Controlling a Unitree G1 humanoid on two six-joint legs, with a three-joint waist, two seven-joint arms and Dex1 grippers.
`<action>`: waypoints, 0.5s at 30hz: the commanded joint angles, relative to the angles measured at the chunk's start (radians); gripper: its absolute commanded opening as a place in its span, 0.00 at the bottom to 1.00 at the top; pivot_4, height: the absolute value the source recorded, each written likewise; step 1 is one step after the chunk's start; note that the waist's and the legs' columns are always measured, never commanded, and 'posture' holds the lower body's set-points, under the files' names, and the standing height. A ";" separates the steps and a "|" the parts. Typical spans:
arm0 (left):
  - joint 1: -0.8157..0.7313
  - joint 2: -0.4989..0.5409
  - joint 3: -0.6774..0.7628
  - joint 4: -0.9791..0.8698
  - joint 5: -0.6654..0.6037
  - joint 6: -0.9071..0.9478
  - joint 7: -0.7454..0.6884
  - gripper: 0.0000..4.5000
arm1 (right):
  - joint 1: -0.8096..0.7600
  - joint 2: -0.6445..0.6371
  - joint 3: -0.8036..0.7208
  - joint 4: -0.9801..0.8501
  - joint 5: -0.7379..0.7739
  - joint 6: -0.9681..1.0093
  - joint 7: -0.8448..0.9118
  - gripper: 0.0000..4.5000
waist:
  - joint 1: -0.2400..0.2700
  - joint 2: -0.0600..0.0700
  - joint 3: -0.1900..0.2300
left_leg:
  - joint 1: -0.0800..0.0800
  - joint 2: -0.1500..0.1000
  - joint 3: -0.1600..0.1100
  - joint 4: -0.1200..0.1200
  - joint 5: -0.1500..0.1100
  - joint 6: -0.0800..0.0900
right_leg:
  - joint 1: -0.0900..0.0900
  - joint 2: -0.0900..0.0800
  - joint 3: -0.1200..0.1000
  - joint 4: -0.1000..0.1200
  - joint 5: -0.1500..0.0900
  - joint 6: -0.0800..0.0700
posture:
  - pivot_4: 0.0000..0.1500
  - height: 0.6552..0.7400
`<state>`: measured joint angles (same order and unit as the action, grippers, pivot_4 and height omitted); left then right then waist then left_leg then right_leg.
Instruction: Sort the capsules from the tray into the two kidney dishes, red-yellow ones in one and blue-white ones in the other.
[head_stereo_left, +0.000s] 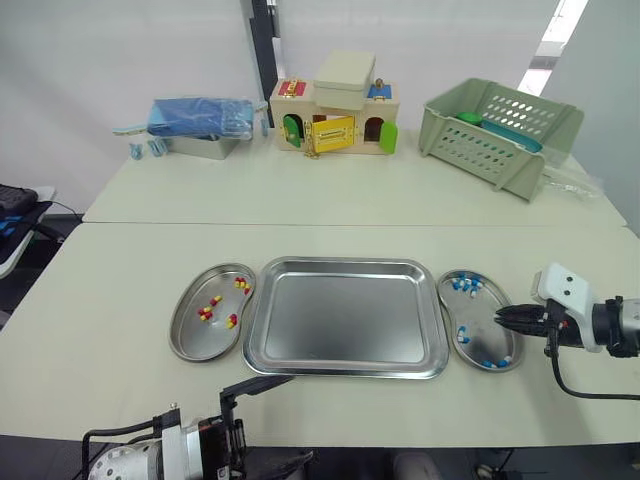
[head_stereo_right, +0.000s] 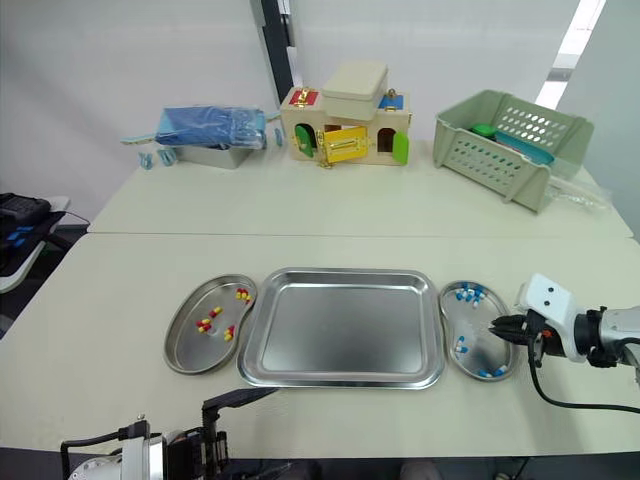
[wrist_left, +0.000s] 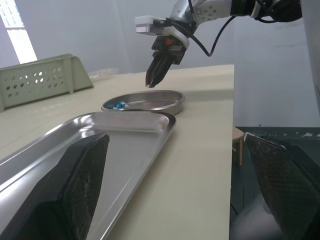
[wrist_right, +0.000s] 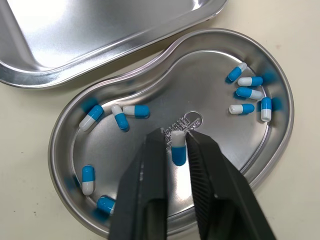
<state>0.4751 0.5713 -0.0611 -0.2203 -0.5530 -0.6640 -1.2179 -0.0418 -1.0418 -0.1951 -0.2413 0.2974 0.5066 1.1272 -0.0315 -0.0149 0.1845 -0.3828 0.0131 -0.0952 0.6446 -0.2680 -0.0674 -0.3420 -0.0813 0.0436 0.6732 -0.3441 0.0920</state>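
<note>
The steel tray (head_stereo_left: 345, 315) lies empty at the table's middle. To its left, a kidney dish (head_stereo_left: 190, 335) holds several red-yellow capsules (head_stereo_left: 205, 313). The kidney dish on its right (head_stereo_left: 482, 318) holds several blue-white capsules (wrist_right: 247, 81). My right gripper (wrist_right: 176, 134) hovers just above this right dish, shut on one blue-white capsule (wrist_right: 178, 149) held upright between its fingertips. In the head view that gripper (head_stereo_left: 499, 316) points left over the dish's middle. My left gripper (wrist_left: 182, 200) is open and empty, low at the table's near edge, in front of the tray's left corner.
At the back of the far table stand a green plastic basket (head_stereo_left: 500, 130), a wooden toy house (head_stereo_left: 335, 115) and a metal box with a blue bag (head_stereo_left: 200, 122). The table's front edge runs in front of both dishes.
</note>
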 joint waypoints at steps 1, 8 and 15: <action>0.021 -0.015 0.010 0.027 -0.030 -0.053 -0.036 1.00 | 0.005 -0.007 -0.018 -0.031 0.017 0.007 -0.006 0.37 | 0.000 0.000 0.000 | 0.000 0.000 0.000 0.000 0.000 0.000 | 0.000 0.000 0.000 0.000 0.000 0.000 | 1.00 1.00; 0.033 -0.041 0.017 0.118 -0.051 -0.130 -0.094 1.00 | -0.001 -0.009 -0.015 -0.017 0.017 0.000 0.002 0.79 | 0.000 0.000 0.000 | 0.000 0.000 0.000 0.000 0.000 0.000 | 0.000 0.000 0.000 0.000 0.000 0.000 | 1.00 1.00; 0.026 -0.042 0.021 0.131 -0.060 -0.134 -0.102 1.00 | 0.017 -0.002 -0.045 -0.017 0.034 -0.005 0.006 1.00 | 0.000 0.000 0.000 | 0.000 0.000 0.000 0.000 0.000 0.000 | 0.000 0.000 0.000 0.000 0.000 0.000 | 1.00 1.00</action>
<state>0.4969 0.5286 -0.0531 -0.0676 -0.5953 -0.7928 -1.3220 -0.0276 -1.0417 -0.1984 -0.2405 0.3080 0.5128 1.1315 -0.0314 -0.0150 0.1846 -0.3827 0.0131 -0.0955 0.6446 -0.2680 -0.0674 -0.3418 -0.0813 0.0434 0.6731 -0.3441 0.0920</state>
